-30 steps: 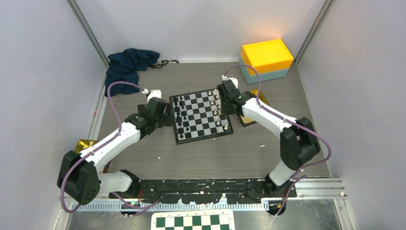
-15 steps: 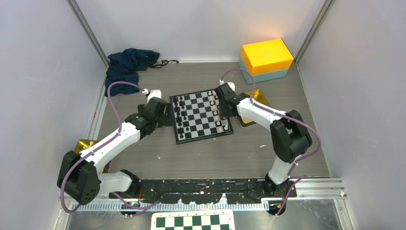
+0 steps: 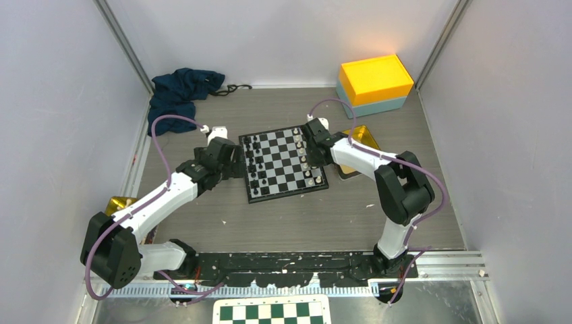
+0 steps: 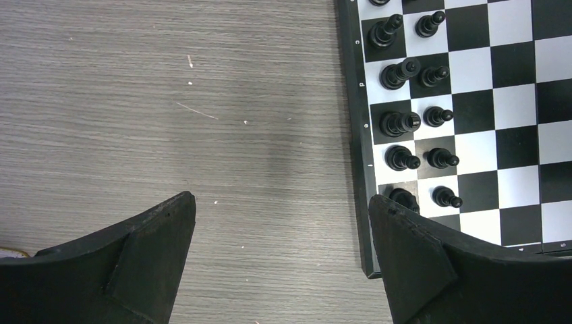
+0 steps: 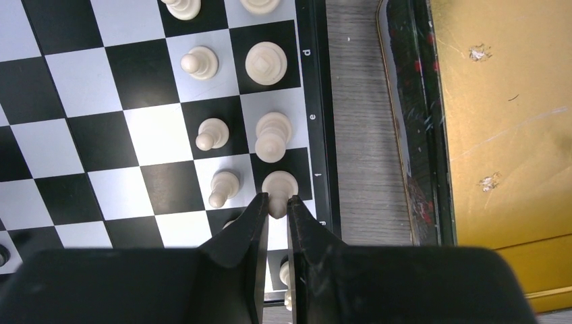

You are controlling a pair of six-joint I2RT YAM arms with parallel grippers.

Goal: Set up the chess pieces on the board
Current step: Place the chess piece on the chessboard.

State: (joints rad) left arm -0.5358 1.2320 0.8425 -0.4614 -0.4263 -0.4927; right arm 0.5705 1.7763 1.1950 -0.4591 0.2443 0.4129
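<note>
The small chessboard (image 3: 276, 147) lies mid-table. Black pieces (image 3: 253, 162) stand in two columns along its left side, cream-white pieces (image 3: 305, 160) along its right side. My right gripper (image 5: 276, 204) is over the board's right edge (image 5: 317, 101), shut on a cream-white piece (image 5: 278, 187) that stands on a black square in the outer column. Other white pieces (image 5: 266, 63) stand beside it. My left gripper (image 4: 282, 210) is open and empty over bare table just left of the board (image 4: 354, 135), next to the black pieces (image 4: 399, 123).
A gold tray (image 3: 359, 138) with a dark rim (image 5: 415, 121) lies right of the board. A yellow and teal box (image 3: 375, 84) stands at the back right, a dark blue cloth (image 3: 181, 89) at the back left. A green-and-white checkered panel (image 3: 272, 312) lies at the near edge.
My right gripper has moved down over the white pieces on the board's right side. The left arm has not moved.
</note>
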